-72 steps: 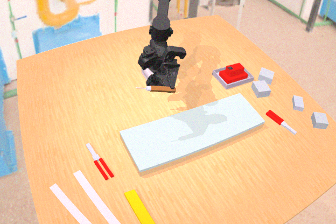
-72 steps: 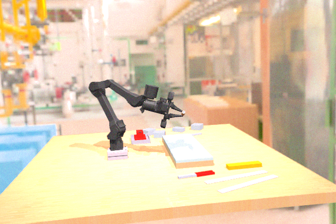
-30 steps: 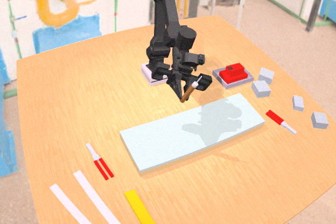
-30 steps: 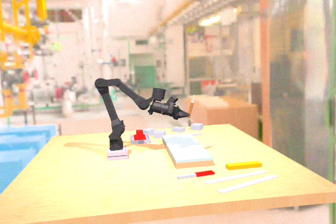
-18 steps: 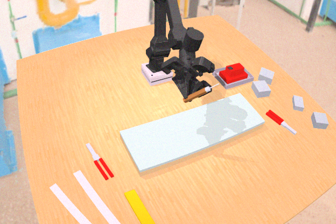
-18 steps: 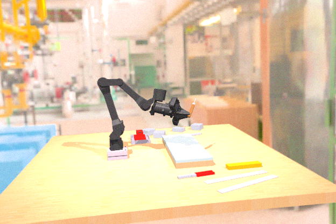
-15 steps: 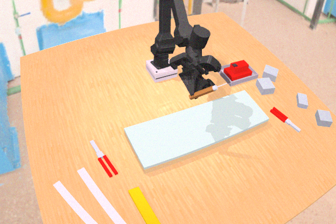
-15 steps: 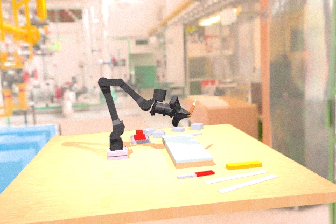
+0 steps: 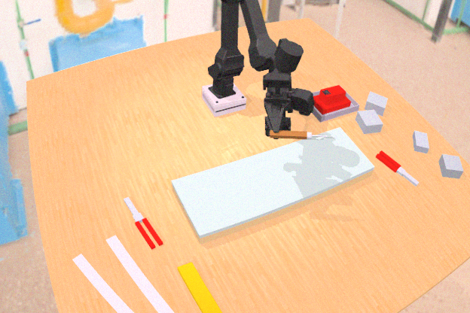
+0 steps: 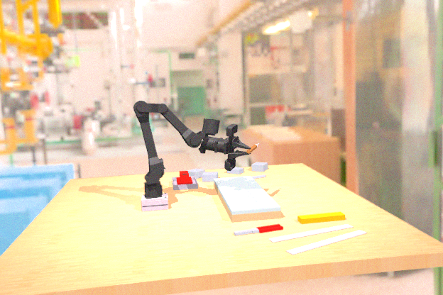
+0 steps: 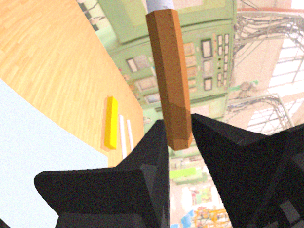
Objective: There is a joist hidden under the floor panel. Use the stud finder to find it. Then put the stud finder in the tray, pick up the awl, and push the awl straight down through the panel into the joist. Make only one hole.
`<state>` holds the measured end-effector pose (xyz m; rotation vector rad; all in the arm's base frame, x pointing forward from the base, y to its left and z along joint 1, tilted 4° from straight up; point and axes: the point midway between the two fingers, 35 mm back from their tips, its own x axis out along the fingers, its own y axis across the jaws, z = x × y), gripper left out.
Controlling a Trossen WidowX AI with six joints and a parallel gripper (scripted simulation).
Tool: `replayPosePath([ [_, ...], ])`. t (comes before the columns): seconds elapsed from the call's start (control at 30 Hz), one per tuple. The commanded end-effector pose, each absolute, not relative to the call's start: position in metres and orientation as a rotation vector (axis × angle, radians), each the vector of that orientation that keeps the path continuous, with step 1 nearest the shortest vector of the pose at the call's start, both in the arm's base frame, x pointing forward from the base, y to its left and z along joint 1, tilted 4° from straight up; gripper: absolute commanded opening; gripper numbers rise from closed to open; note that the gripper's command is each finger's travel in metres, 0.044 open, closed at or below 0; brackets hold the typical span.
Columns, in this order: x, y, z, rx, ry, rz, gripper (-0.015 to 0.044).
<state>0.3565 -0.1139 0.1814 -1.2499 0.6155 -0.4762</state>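
Note:
My gripper (image 9: 273, 134) (image 10: 249, 152) (image 11: 177, 124) is shut on the awl and holds it in the air, near the back edge of the panel. The awl (image 9: 290, 135) (image 10: 252, 148) (image 11: 170, 73) has a brown handle, held near its butt end; it lies roughly level in the top view, its metal tip pointing right, and tilts a little upward in the exterior view. The pale floor panel (image 9: 242, 192) (image 10: 246, 201) (image 11: 29, 161) lies flat, with the arm's shadow on its right part. The red stud finder (image 9: 332, 100) (image 10: 184, 178) sits in the grey tray (image 9: 322, 117) (image 10: 185, 188). No joist is visible.
Grey blocks (image 9: 368, 121) (image 9: 450, 166) (image 10: 259, 167) stand right of the panel, near a red-handled tool (image 9: 389, 161). Another red-handled tool (image 9: 151, 232) (image 10: 270, 228), white strips (image 9: 136, 275) (image 10: 311, 233) and a yellow bar (image 9: 199, 287) (image 10: 321, 217) (image 11: 111, 123) lie at the other end.

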Motion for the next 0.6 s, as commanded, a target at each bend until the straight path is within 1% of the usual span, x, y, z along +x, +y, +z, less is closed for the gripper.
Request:
replayPosePath([
  [0.0, 0.358, -0.109, 0.183, -1.384, 0.663, -0.470, 0.0000],
  [0.57, 0.357, -0.085, 0.181, -1.936, 0.906, -0.369, 0.0000],
])
